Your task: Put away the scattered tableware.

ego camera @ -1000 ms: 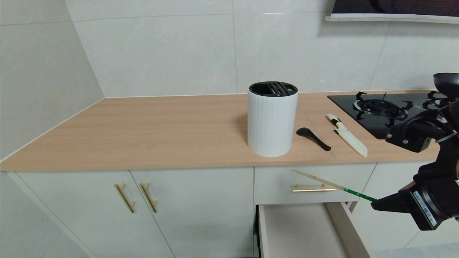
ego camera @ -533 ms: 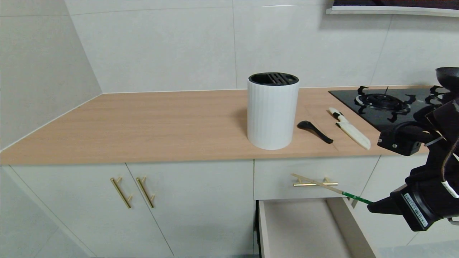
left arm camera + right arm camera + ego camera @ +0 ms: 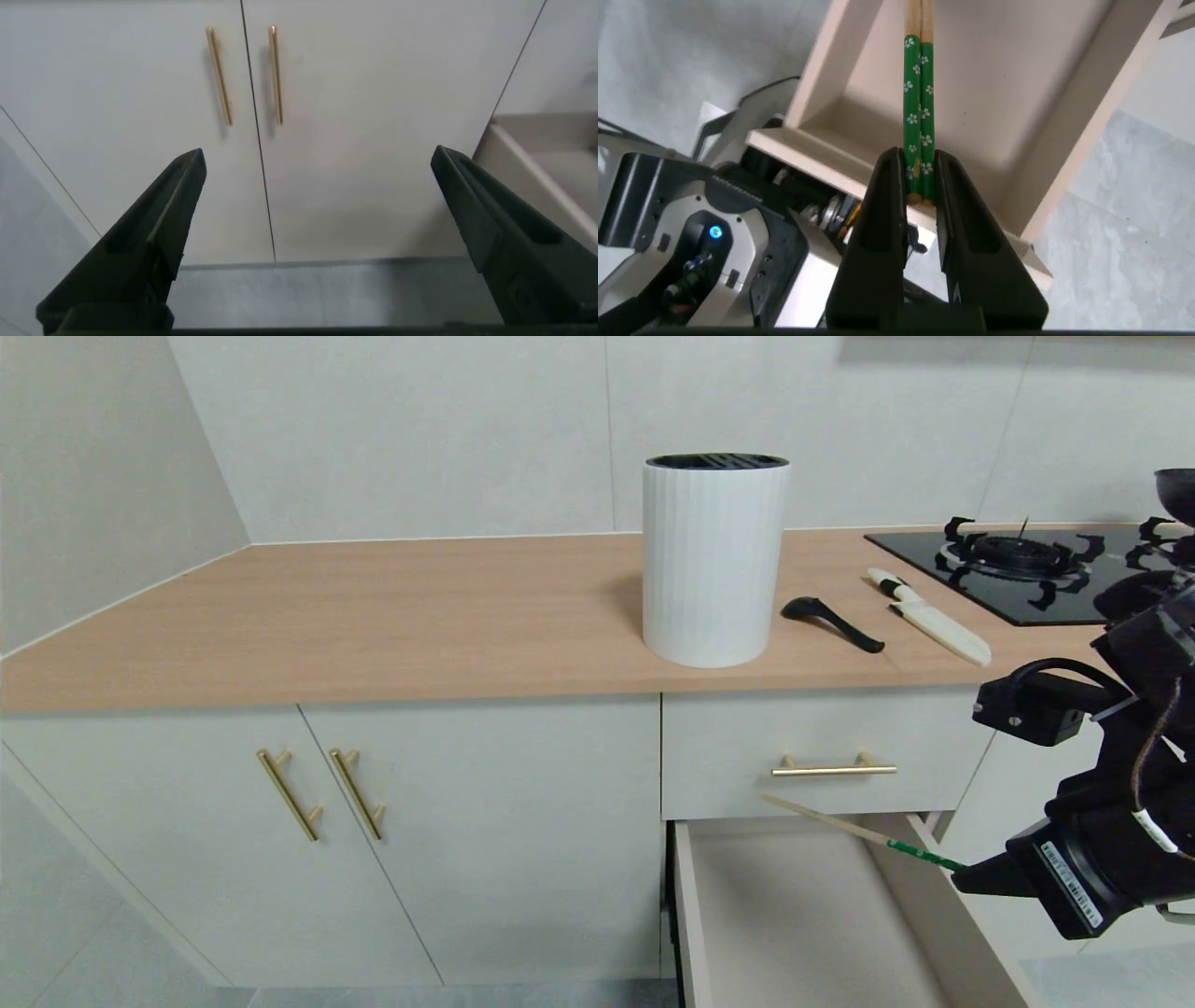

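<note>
Two chopsticks (image 3: 915, 84) are clamped side by side in the right gripper (image 3: 918, 168). The fingers are closed on the green, flower-patterned ends, and the pale wooden shafts run straight out beyond the fingertips. In the right wrist view the shafts lie over the inside of the open drawer (image 3: 1022, 89). Whether the tips touch its floor cannot be told. In the head view the gripper hangs at the drawer's right side, below counter level, and the chopsticks point toward the cabinet front.

Left gripper (image 3: 318, 161): fingers spread wide, nothing between them. It faces the double cabinet doors (image 3: 308, 187) with their two gold bar handles (image 3: 248, 75), low down near the floor.

A shut drawer with a gold handle (image 3: 834, 768) sits directly above the open one. On the wooden countertop (image 3: 373, 616) a white ribbed utensil holder (image 3: 714, 569) with a black slotted top stands upright. A black spoon (image 3: 831, 621) lies just to its right. A knife (image 3: 929, 628) with a pale blade lies beyond the spoon, apart from it and near the edge of the black gas stove (image 3: 1018, 569).
</note>
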You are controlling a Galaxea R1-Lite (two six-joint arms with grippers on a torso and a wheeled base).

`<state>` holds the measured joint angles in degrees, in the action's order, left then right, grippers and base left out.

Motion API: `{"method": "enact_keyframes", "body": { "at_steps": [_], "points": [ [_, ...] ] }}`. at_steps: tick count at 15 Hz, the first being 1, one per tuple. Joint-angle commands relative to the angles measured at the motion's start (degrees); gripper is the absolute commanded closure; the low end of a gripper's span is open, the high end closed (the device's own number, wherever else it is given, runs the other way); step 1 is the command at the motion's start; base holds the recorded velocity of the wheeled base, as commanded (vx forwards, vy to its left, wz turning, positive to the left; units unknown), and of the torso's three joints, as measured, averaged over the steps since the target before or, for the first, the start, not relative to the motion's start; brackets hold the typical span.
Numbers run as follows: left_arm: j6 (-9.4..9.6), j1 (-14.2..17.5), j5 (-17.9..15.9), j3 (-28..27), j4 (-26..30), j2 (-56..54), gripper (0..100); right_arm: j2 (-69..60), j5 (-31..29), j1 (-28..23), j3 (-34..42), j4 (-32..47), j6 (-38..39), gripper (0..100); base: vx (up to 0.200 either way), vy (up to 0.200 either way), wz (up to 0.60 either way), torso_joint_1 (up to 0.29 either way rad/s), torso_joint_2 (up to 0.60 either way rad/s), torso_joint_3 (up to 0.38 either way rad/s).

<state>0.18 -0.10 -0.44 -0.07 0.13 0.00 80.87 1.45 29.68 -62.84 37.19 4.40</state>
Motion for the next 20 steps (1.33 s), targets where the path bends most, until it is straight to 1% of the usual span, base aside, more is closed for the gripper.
{"method": "enact_keyframes", "body": {
  "at_steps": [1,7,9,16,18,20],
  "points": [
    [-0.01,0.0,0.0,0.1,0.0,0.1,0,0.6,0.0,0.0,0.1,0.0,0.0,100,0.0,0.0,0.0,-0.154,0.47,0.3],
    [-0.01,0.0,0.0,0.0,0.0,0.1,0,0.9,0.0,0.0,0.2,0.0,0.0,100,0.0,0.0,0.0,-0.128,0.45,0.318],
    [-0.01,0.0,0.0,0.0,0.0,0.1,0,1.0,0.0,0.0,0.2,0.0,0.0,100,0.0,0.0,0.0,-0.034,0.26,0.195],
    [-0.01,0.0,0.0,0.1,0.0,0.1,0,3.1,-0.2,0.0,0.3,-0.9,0.0,100,0.0,0.0,0.0,-0.007,0.02,0.011],
    [-0.01,0.0,0.0,0.0,0.0,0.1,0,8.0,-2.6,0.0,1.1,-3.1,0.1,100,0.0,0.0,0.0,0.0,0.0,0.0],
    [-0.01,0.0,0.0,0.0,0.0,0.1,0,13.3,-5.0,-0.1,2.8,-8.3,0.1,100,0.0,0.0,0.0,0.0,0.0,0.0]
  ]
}}
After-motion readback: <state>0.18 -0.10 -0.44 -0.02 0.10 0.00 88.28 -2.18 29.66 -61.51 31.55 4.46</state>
